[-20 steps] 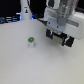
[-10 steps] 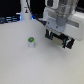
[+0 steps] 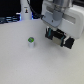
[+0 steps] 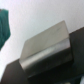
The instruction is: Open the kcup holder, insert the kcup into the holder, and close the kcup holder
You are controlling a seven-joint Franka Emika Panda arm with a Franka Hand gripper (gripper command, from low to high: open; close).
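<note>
The kcup (image 3: 31, 41), a small pale pod with a bright green top, stands upright on the white table at the exterior view's left. The arm's white wrist (image 3: 61, 18) hangs over the exterior view's upper right. Below it is a dark boxy shape with pale parts (image 3: 60, 38), which seems to be the black kcup holder with my gripper in front of it. I cannot make out the fingers. The blurred wrist view shows a grey block (image 4: 46, 47) against a black surface (image 4: 75, 45), very close. The kcup is well apart from the gripper.
A white upright object (image 3: 25, 11) and dark equipment (image 3: 7, 10) stand at the table's far edge in the exterior view. A green patch (image 4: 5, 22) shows at one edge of the wrist view, over the white table (image 4: 35, 15).
</note>
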